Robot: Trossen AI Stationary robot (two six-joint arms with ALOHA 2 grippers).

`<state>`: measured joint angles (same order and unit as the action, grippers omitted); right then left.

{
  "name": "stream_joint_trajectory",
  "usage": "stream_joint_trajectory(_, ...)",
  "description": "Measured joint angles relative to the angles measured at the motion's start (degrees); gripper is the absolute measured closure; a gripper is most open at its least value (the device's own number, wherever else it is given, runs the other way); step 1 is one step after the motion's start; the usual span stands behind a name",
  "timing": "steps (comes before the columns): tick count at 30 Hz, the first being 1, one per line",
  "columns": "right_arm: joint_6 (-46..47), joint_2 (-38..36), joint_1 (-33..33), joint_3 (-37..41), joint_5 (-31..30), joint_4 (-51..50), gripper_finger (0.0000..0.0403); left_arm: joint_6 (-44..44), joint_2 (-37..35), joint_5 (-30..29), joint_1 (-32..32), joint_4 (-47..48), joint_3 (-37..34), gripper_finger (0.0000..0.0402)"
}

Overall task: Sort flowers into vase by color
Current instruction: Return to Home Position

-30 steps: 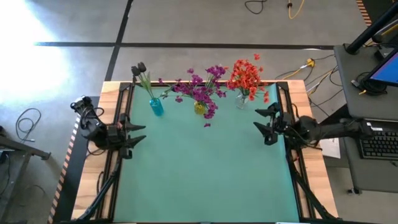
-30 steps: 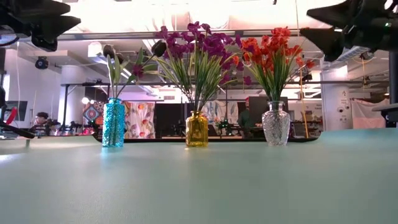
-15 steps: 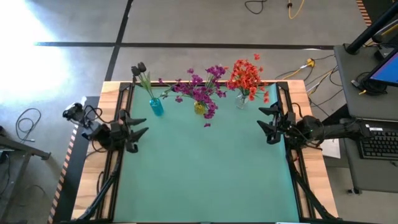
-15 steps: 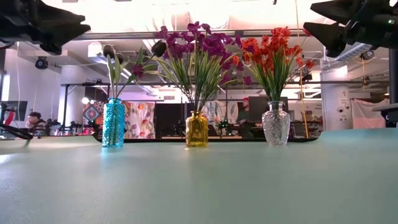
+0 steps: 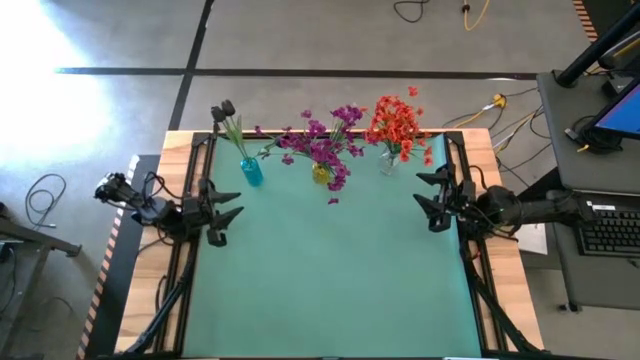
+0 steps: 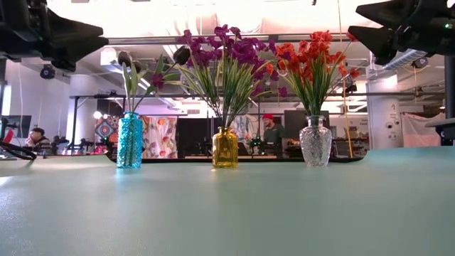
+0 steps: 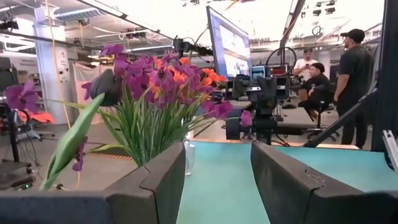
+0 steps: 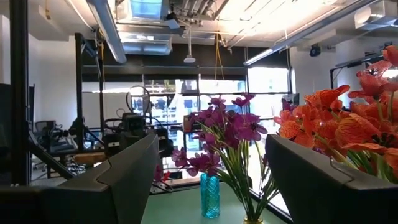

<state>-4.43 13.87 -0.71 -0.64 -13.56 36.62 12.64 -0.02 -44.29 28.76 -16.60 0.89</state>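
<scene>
The sorting looks done. The dark-budded flowers (image 5: 222, 108) stand in the blue vase (image 5: 251, 172) toward the far left corner of the bench (image 5: 481, 150). The purple flowers (image 5: 325, 148) are in the yellow vase (image 5: 320, 175) at the middle of the far edge, and the orange flowers (image 5: 398, 125) are in the clear glass vase (image 5: 388, 164) toward the far right corner. The main hazard, as I judge it, is the right gripper (image 5: 420, 190), released and empty, which hangs by the right edge near the orange blooms. A swing toward the far edge could snag a stem and topple that narrow, top-heavy vase. All three vases stand so close to the far edge that a knocked one might go off the bench. The left gripper (image 5: 233, 205), also spread and holding nothing, hovers by the left edge, nearer the front than the blue vase. The blue vase's stems lean out past the far edge, away from this gripper, so the risk there seems smaller. The purple sprays spread widest, with one reaching forward over the teal mat (image 5: 330, 280). The open room lies over the middle and front of the mat, so any retreat looks safest along the side edges toward the front, away from the far row.
</scene>
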Motion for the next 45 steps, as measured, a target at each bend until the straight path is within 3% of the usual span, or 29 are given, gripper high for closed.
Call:
stream_joint_trajectory(6, -0.15, -7.65, 0.0, 0.02, 0.0, -7.37, 0.0115, 3.21, 0.0, 0.19, -0.01, 0.1, 1.04, 0.0233)
stream_joint_trajectory(10, 0.22, -13.9, 0.0, 0.09, -0.12, -15.24, 0.0115, 2.29, 0.01, 3.32, -0.01, 1.31, -0.2, 0.0233)
stream_joint_trajectory(19, -0.19, -13.16, 0.0, 0.07, -2.74, -23.39, 0.0119, -1.78, 0.14, 4.84, -0.01, 12.23, -0.29, 0.0233)
stream_joint_trajectory(26, 0.45, -13.25, 0.0, 0.07, -4.46, -26.5, 0.0143, -1.67, 0.62, 5.66, -0.05, 12.99, -0.05, 0.0233)
stream_joint_trajectory(33, 2.88, -13.13, 0.0, 0.07, -4.48, -28.64, 0.0162, -4.74, 1.1, -0.42, -0.05, 13.42, -0.03, 0.0233)
stream_joint_trajectory(45, 2.94, -12.59, 0.0, 0.07, -4.48, -29.21, 0.0153, -4.8, 1.91, -0.66, -0.05, 13.27, -0.02, 0.0233)
